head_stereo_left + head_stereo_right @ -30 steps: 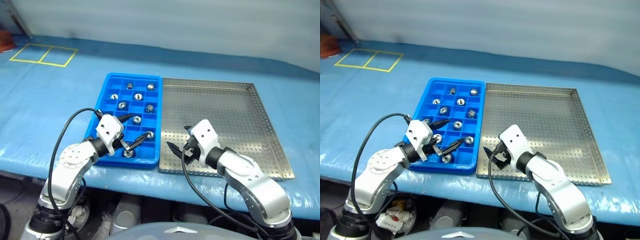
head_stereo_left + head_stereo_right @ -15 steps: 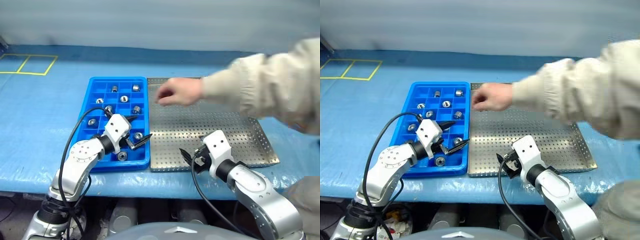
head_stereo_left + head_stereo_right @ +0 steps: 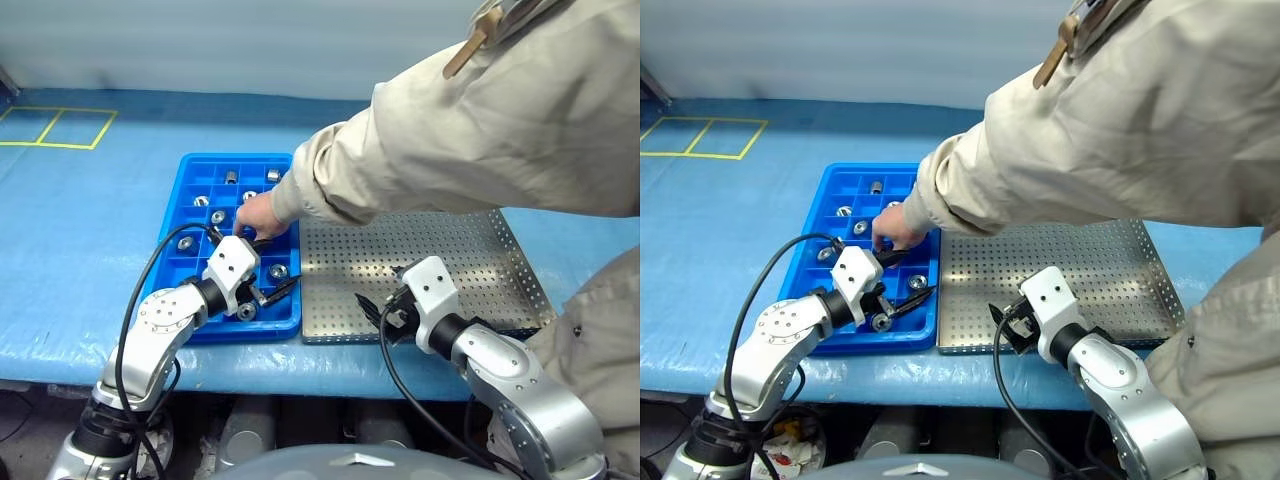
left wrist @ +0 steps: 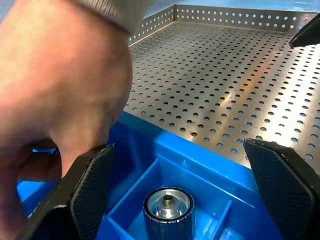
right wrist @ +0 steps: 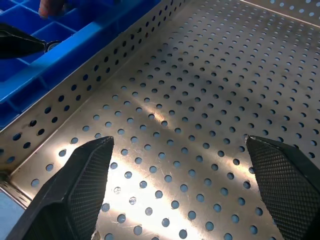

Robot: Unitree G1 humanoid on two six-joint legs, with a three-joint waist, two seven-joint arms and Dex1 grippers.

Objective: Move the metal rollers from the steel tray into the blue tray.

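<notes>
On the desk (image 3: 80, 230), the blue tray (image 3: 190, 165) holds the rollers (image 3: 278, 270) in its compartments, and the left gripper (image 3: 262, 268) hangs released over its near end at about 7 o'clock of a person's hand (image 3: 256, 213). At 3 o'clock of it the steel tray (image 3: 470, 250) lies bare, touching the blue tray, with the right gripper (image 3: 372, 318) released over its near rim.

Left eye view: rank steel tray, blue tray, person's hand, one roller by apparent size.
1. Steel tray, even with the sleeve covering its far part.
2. Blue tray, partly hidden by the person's arm and the left gripper.
3. Person's hand.
4. Roller, smallest by far.
</notes>
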